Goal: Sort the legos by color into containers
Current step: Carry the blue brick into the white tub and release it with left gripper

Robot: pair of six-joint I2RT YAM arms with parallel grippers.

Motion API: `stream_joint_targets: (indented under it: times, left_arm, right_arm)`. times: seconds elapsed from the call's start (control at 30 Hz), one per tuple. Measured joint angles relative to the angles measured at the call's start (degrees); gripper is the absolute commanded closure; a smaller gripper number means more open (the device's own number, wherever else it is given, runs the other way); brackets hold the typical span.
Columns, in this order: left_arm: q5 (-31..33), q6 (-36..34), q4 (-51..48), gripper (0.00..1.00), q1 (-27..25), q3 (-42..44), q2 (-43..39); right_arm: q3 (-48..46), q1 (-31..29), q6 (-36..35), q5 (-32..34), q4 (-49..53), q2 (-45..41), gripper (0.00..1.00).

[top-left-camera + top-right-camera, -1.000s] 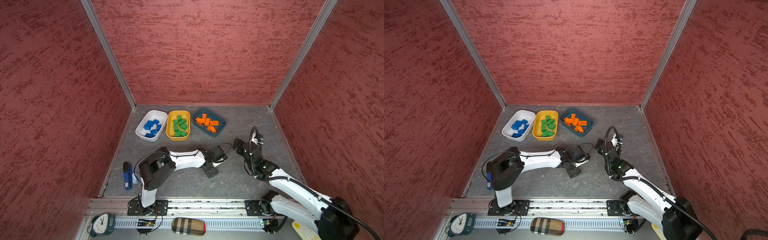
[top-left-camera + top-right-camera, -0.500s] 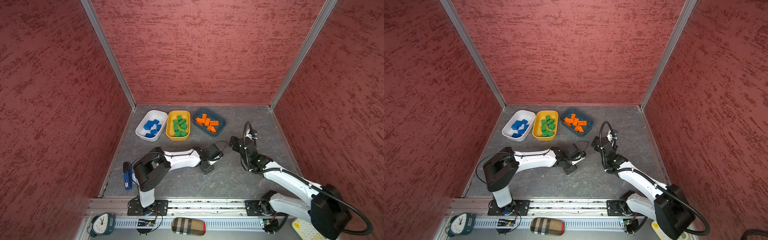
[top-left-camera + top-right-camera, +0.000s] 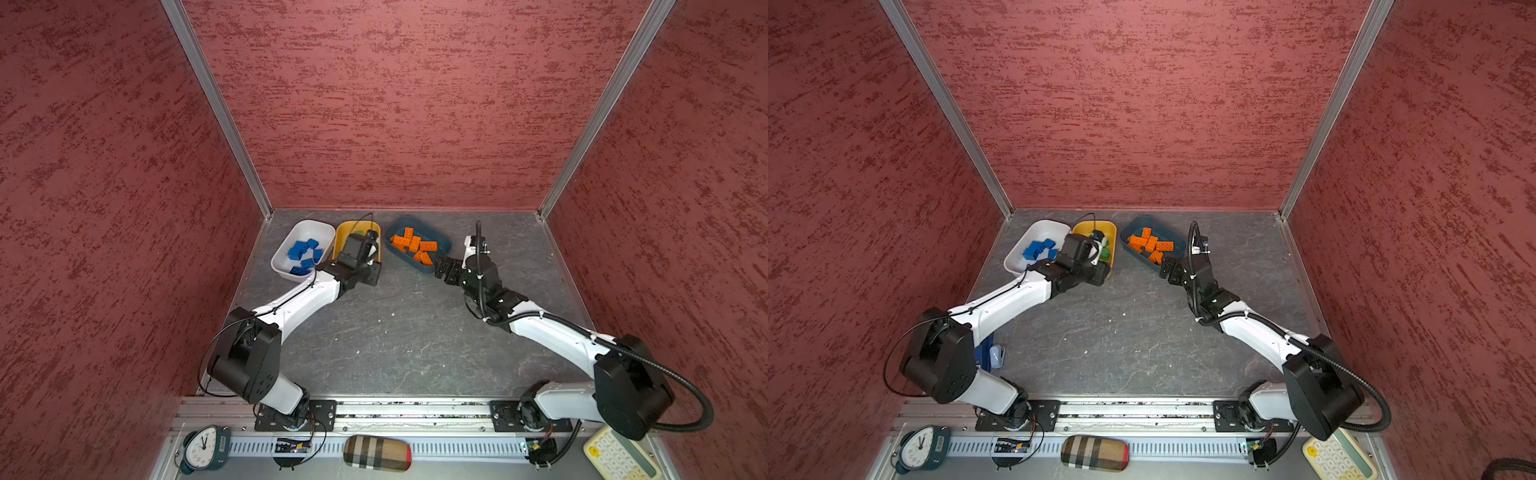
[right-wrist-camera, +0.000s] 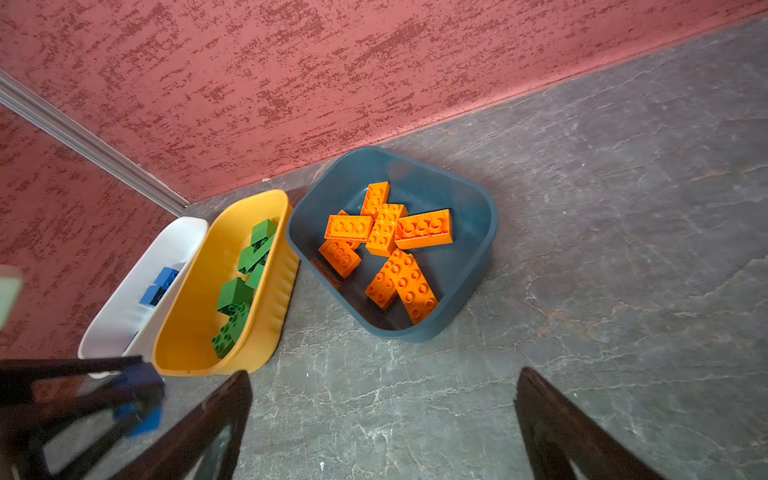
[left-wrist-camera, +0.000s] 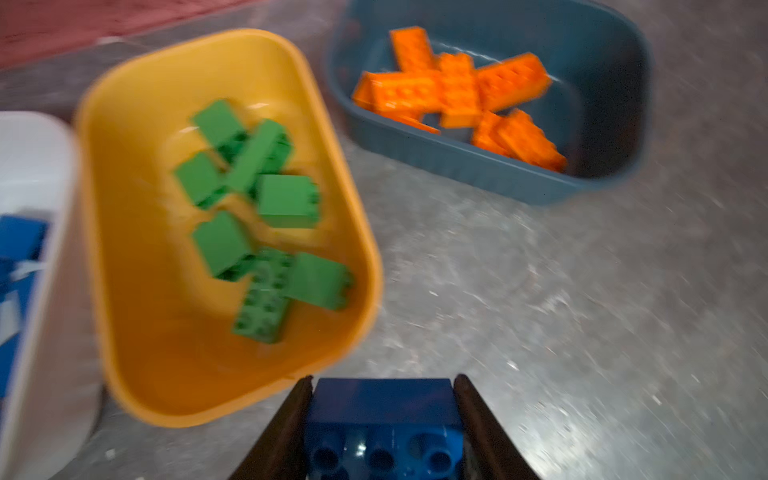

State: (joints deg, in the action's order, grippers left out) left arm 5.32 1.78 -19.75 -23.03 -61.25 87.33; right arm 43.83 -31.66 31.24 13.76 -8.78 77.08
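Observation:
My left gripper (image 5: pixel 382 379) is shut on a blue lego brick (image 5: pixel 382 401) and hangs at the near end of the yellow tub (image 3: pixel 347 233), which holds several green legos (image 5: pixel 266 199). To its left stands the white tub (image 3: pixel 322 229) with several blue legos (image 3: pixel 303 251). To its right the teal tub (image 3: pixel 441 242) holds several orange legos (image 3: pixel 415 243). My right gripper (image 4: pixel 382 374) is open and empty over bare table, just off the teal tub's near right corner (image 3: pixel 442 270). The right wrist view also shows the held blue brick (image 4: pixel 139 395).
Red walls close the table on three sides. A blue stapler (image 3: pixel 990 353) lies by the left arm's base. In front of the rail sit a clock (image 3: pixel 203 446), a plaid case (image 3: pixel 376 453) and a calculator (image 3: pixel 619 457).
The left gripper closed on the blue brick at mid-table, then carried it back and left to the yellow tub's near end. The right gripper shifted a little back and left toward the teal tub.

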Motion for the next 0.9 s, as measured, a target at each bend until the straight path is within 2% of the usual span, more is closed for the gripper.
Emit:
stream_joint_targets:
  times: [0.2, 0.33, 0.5, 0.73, 0.9]
  left_arm:
    - [4.1, 3.8, 1.8, 0.69, 12.8, -2.6, 3.5]
    - [5.9, 6.0, 2.7, 0.68, 17.9, -6.5, 8.4]
    - [5.2, 8.1, 2.8, 0.68, 23.2, -13.8, 15.8]
    - [3.7, 6.4, -0.3, 0.63, 25.7, -28.5, 28.3]
    - [-1.0, -1.9, -1.6, 0.58, 25.5, -33.1, 33.2]
  right_arm:
    - [1.0, 0.0, 0.0, 2.8, 0.6, 1.6, 0.01]
    - [3.0, 0.0, 0.0, 3.7, 1.3, 2.2, 0.01]
    - [3.4, 0.0, 0.0, 4.5, 1.8, 2.2, 0.01]
    - [3.4, 0.0, 0.0, 4.9, 3.1, 2.2, 0.01]
    - [3.4, 0.0, 0.0, 5.6, 4.5, 2.1, 0.01]
